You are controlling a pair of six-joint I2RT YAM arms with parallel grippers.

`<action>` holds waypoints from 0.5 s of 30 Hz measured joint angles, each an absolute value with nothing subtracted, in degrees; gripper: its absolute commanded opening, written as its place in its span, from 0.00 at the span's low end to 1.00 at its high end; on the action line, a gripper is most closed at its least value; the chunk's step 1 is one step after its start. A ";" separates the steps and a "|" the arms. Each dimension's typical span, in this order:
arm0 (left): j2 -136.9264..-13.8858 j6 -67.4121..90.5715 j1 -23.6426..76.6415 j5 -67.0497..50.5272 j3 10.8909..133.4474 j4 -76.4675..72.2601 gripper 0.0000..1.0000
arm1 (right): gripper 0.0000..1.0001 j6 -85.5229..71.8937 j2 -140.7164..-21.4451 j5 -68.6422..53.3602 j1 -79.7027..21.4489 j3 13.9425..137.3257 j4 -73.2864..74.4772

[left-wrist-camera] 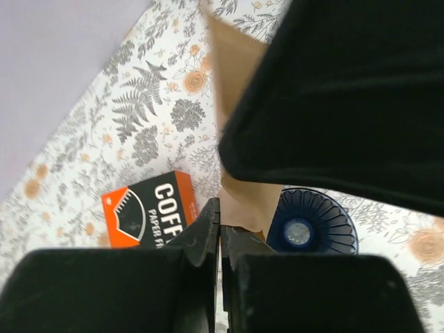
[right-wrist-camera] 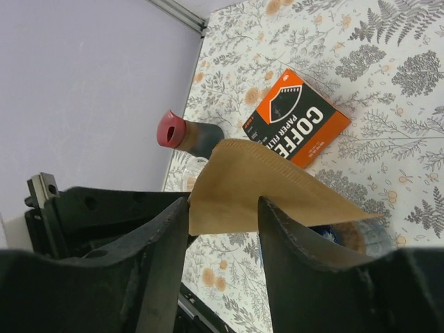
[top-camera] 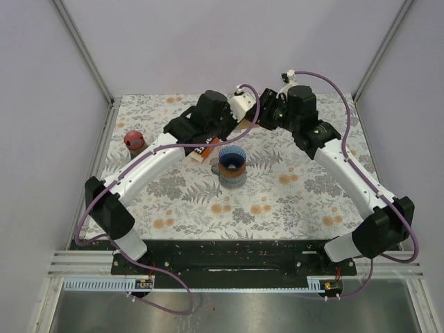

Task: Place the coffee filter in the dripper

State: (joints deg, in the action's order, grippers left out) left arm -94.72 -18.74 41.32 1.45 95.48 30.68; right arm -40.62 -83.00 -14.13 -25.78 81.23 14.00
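Observation:
The brown paper coffee filter [right-wrist-camera: 263, 187] hangs in the air between my two grippers, over the back of the table [top-camera: 291, 201]. My left gripper [left-wrist-camera: 220, 216] is shut on its lower edge; the filter [left-wrist-camera: 239, 76] rises from the jaws. My right gripper [right-wrist-camera: 223, 208] is open, its fingers [right-wrist-camera: 284, 229] standing on either side of the filter's edge without pinching it. The blue ribbed dripper [left-wrist-camera: 312, 225] stands empty on its cup [top-camera: 232, 164], below and just in front of the filter. In the top view both grippers, left [top-camera: 248, 113] and right [top-camera: 263, 116], meet behind the dripper.
An orange and black coffee filter box [top-camera: 206, 148] lies just left of the dripper, also in the right wrist view [right-wrist-camera: 295, 118]. A dark bottle with a red cap [top-camera: 134, 141] stands at the left side. Walls close in the table at back and sides.

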 measured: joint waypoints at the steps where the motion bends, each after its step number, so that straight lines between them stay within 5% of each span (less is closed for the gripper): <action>1: -94.72 -17.45 41.12 1.76 95.48 30.92 0.00 | 0.59 -40.42 -83.07 -14.09 -25.89 81.03 13.98; 15: -94.78 2.15 35.24 -2.20 95.77 35.22 0.00 | 0.63 -31.97 -81.06 1.21 -38.20 76.40 12.56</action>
